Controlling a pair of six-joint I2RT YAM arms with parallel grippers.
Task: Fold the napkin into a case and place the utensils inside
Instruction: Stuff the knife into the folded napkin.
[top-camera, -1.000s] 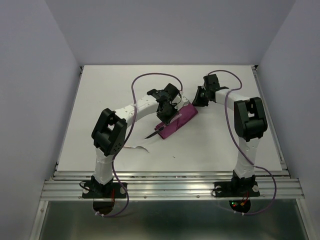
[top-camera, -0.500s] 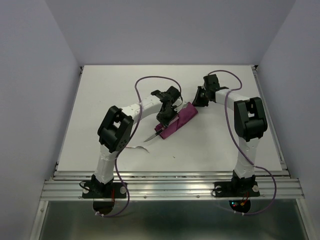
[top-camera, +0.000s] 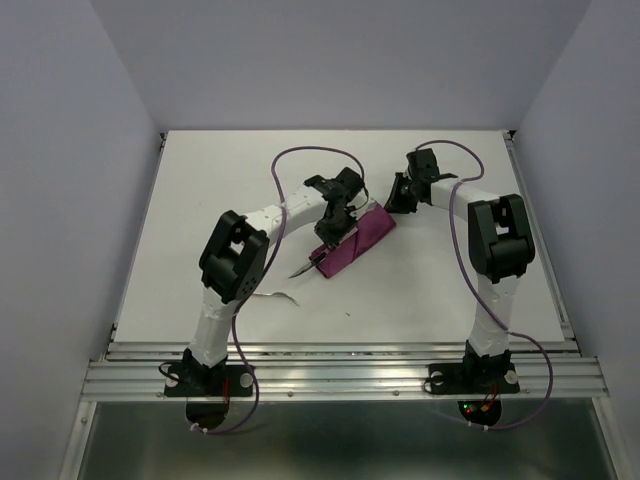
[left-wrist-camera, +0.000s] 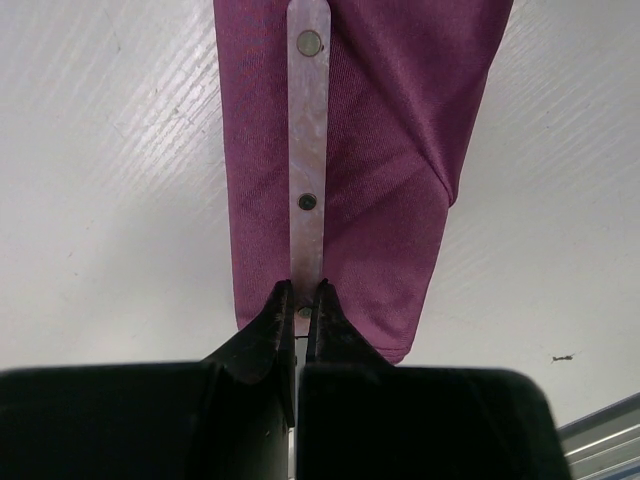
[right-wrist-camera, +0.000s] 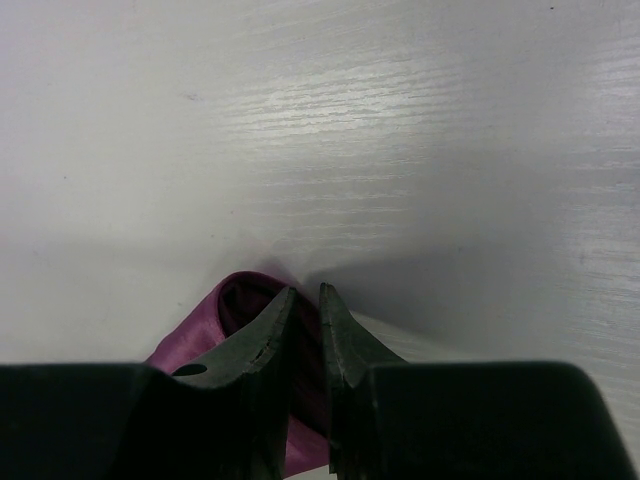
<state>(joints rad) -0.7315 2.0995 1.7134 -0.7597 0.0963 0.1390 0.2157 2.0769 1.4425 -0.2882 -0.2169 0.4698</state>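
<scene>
Burgundy case (left-wrist-camera: 385, 130) lies under left end effector (left-wrist-camera: 300, 300), clamped on utensil (left-wrist-camera: 307, 150); right end effector (right-wrist-camera: 303, 300) pinches case's far end.

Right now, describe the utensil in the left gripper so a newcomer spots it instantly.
Mid-table on the white table, find the burgundy case. Along its top lies a flat, pale pinkish utensil with dark rivets, pinched by the left gripper. The other utensil lies bare on the table.
</scene>
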